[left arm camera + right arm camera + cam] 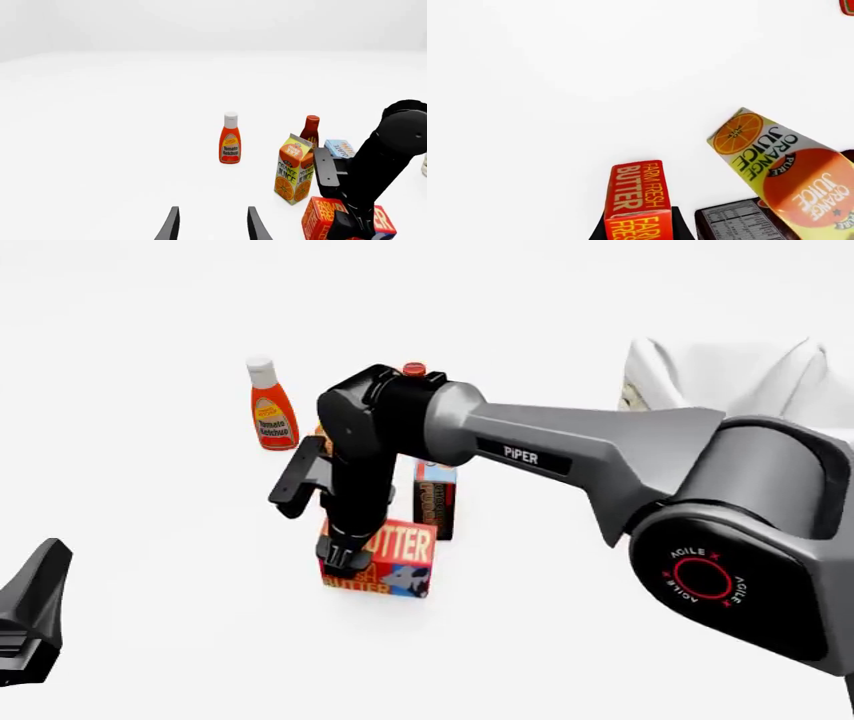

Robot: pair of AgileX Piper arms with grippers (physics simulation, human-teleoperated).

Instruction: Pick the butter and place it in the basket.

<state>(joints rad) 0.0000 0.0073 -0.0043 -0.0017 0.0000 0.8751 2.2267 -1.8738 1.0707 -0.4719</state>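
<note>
My right hand (343, 558) grips the butter (395, 558) at lower centre of the front view, my left hand (212, 225) open and idle; risk: lifting carelessly may topple the adjacent orange juice carton (780, 160) or miss the basket (727, 380).

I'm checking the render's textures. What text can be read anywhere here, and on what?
"FARM FRESH BUTTER": butter
"PURE ORANGE JUICE": orange juice carton
"Tomato Ketchup": ketchup bottle
"PiPER": right arm
"AGILE X": arm joint cap
Pudding box and the dark panel: too small to read.
</note>
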